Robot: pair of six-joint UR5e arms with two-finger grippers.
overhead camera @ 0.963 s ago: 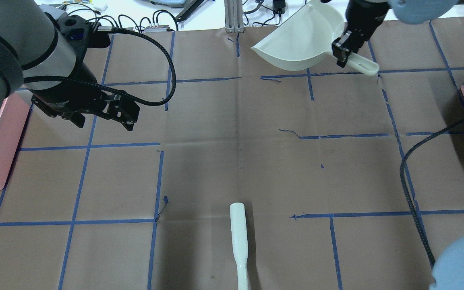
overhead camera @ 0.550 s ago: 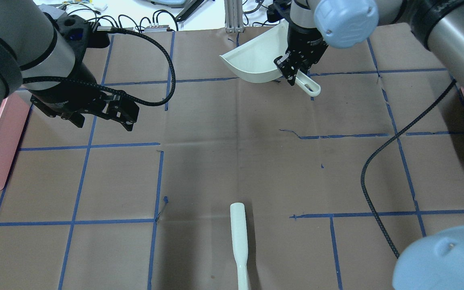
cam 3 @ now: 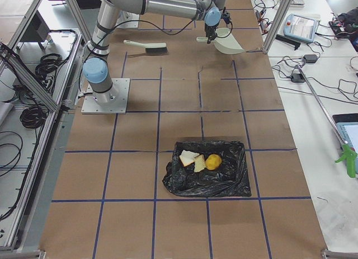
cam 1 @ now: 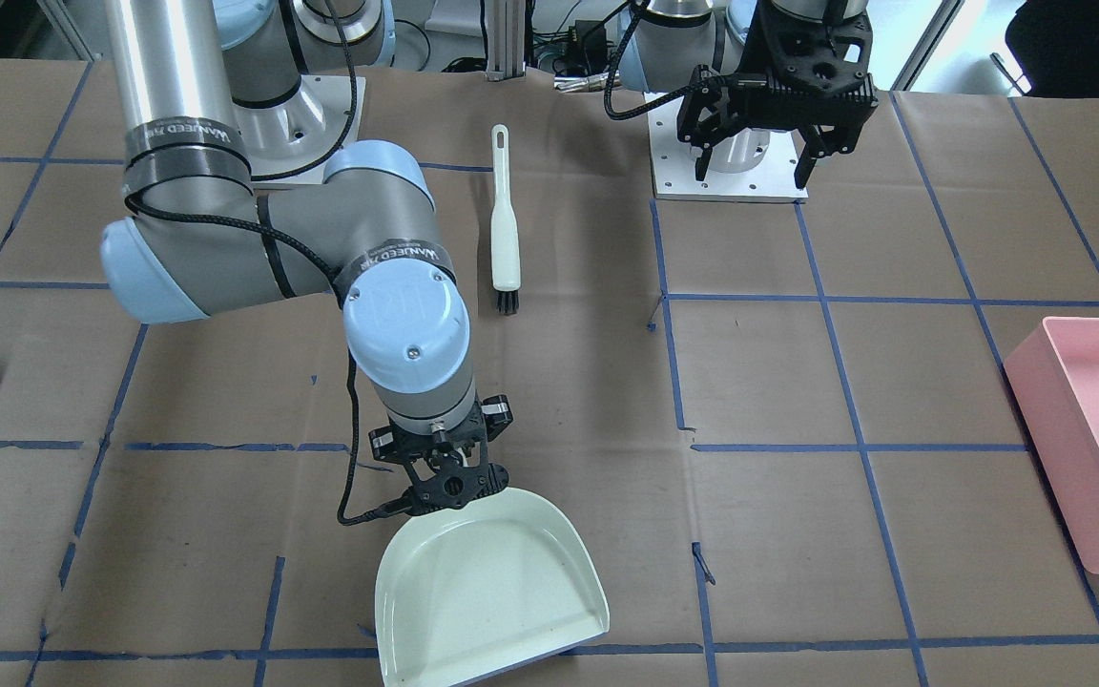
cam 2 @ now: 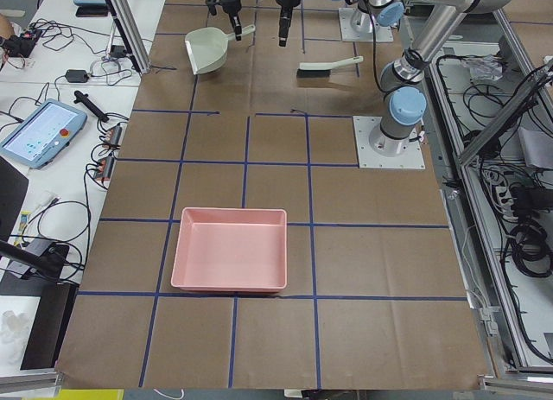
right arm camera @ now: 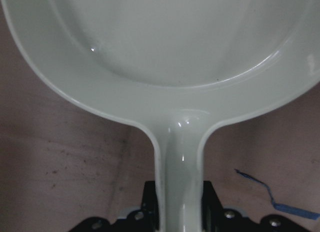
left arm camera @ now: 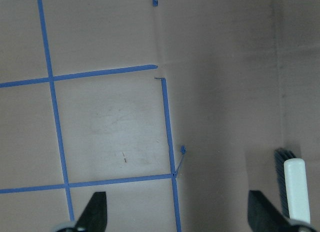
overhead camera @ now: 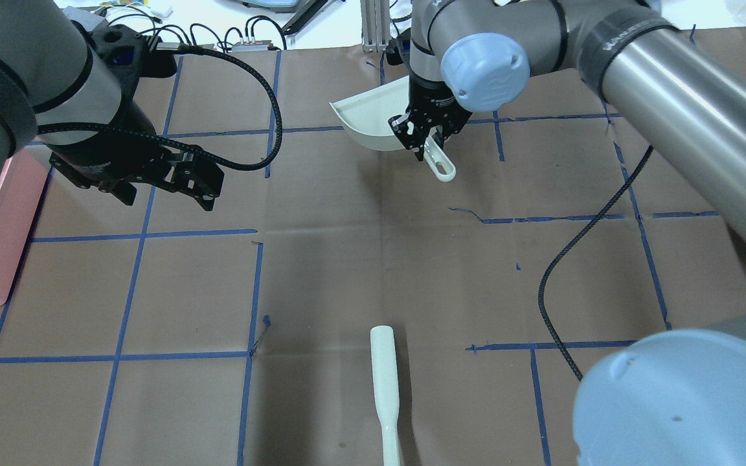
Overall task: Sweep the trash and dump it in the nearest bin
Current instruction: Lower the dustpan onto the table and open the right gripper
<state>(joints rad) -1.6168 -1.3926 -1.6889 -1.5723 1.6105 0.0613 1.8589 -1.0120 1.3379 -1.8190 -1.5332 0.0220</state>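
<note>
The trash shows only in the exterior right view: a yellow-brown potato and two torn pieces of white bread lie in a black-lined bin. My right gripper is shut on the handle of a white dustpan, which is empty. A white hand brush lies on the table near my base. My left gripper is open and empty, hovering above the table left of the brush.
A pink bin stands at the table's end on my left. The table is covered in brown paper with a blue tape grid. My right arm's cable hangs over the right half.
My right arm has carried the dustpan from the far right leftward and a little nearer to me. The left arm and the brush have not moved.
</note>
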